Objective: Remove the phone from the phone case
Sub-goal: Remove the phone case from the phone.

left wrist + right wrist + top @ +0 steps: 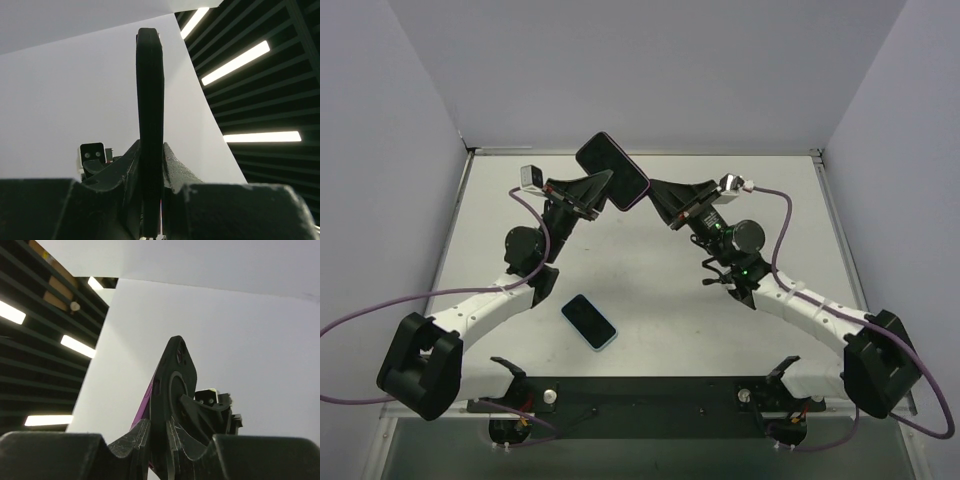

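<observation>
A phone in a black case (612, 170) is held up in the air above the back of the table, screen facing the camera, with a purple edge showing at its lower right. My left gripper (597, 190) is shut on its left edge; in the left wrist view the case (149, 90) stands edge-on between my jaws (150, 155). My right gripper (656, 196) is shut on its lower right corner. In the right wrist view the black case back (176, 375) has a ring on it, and the purple phone edge (144, 409) shows beside it.
A second phone with a dark screen and a light blue case (588, 321) lies flat on the white table (660, 300) in front of the arms. White walls stand round the table at the back and sides.
</observation>
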Robot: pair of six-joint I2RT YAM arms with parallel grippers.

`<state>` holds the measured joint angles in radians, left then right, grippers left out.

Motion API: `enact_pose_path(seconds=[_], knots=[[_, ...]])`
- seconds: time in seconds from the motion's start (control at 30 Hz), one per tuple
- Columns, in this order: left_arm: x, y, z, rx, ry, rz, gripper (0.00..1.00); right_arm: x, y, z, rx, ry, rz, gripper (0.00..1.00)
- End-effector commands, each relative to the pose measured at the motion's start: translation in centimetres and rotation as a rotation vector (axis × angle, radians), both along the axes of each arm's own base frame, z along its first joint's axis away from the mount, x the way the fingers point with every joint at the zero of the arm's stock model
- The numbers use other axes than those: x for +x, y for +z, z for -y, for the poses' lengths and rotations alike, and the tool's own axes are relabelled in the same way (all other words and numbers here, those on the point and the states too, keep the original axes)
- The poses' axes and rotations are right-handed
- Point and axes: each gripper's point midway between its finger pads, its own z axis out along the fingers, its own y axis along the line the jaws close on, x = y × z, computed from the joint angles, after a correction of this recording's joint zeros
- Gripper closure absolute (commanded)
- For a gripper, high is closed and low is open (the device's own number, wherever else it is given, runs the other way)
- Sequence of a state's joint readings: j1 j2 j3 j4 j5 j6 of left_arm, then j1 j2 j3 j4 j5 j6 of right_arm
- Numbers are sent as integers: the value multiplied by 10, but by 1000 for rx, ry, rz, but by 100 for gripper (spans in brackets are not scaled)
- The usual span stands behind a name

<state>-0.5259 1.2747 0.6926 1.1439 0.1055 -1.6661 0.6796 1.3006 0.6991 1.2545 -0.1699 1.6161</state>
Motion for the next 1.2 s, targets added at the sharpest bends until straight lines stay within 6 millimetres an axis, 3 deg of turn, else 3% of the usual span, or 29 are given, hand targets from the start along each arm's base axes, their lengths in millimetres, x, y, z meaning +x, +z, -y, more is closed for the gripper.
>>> enact_pose_path(seconds=[0.0, 0.17, 0.23, 0.33, 0.57, 0.7, 0.77, 1.07, 1.17], knots=[[-121, 99, -20, -225, -225, 509, 100, -30, -120, -44, -578, 184, -123, 100], [-120, 101, -17, -218, -228, 511, 100, -34, -128, -42, -676, 197, -119, 99], [-118, 100, -15, -211, -229, 506, 100, -36, -132, -45, -690, 220, -115, 93], [-116, 99, -12, -206, -235, 502, 100, -37, -130, -52, -680, 252, -97, 85], [-114, 92, -6, -178, -252, 485, 100, -39, -114, -63, -575, 308, -60, 79], [-113, 84, -5, -179, -254, 480, 100, -42, -91, -66, -458, 337, 6, 84], [-113, 79, -3, -165, -267, 477, 100, -46, -85, -65, -445, 337, 31, 100], [-92, 31, 19, -6, -288, 410, 100, -41, -90, -24, -675, 121, 40, 100], [-83, 12, 31, 83, -291, 378, 80, -38, -99, -4, -784, 40, 24, 100]])
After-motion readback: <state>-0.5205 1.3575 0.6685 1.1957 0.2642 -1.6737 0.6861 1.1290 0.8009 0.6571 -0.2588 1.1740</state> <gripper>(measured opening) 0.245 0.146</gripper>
